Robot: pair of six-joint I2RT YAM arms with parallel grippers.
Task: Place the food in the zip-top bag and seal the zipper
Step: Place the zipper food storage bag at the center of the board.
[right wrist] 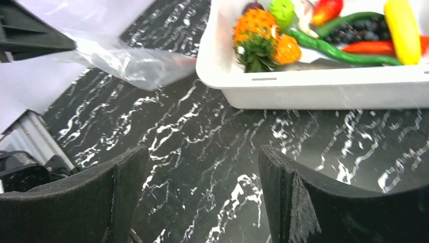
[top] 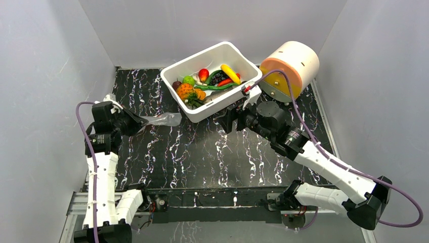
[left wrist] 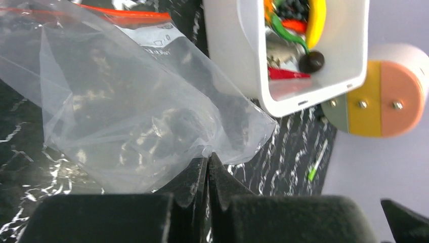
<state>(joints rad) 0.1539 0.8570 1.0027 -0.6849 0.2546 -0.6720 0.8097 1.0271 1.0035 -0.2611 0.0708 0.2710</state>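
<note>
Reach decides this one: the toy food [top: 210, 81] lies heaped in the white bin [top: 218, 104], and your right gripper [right wrist: 202, 152] faces that bin's near wall with its jaws spread wide and nothing between them. The bin is just ahead of it, so the right arm is plainly the nearer one for picking. From that wrist the pineapple [right wrist: 255, 30] stands at the bin's near left corner, closest to the fingers, while the banana [right wrist: 402, 30] lies farther right with its long axis running away from you. Your left gripper [left wrist: 208, 159] is pinched closed on a fold of the zip-top bag [left wrist: 131, 116], over at the left side of the table. The bag's long axis runs from that pinch toward the bin, its far end lying just beside the bin's left wall. The zipper [left wrist: 126, 13] is on the edge away from the left fingers. You cannot tell from these views whether the mouth is open. As I judge it, anything the right arm lifts must travel leftward to that far edge.
</note>
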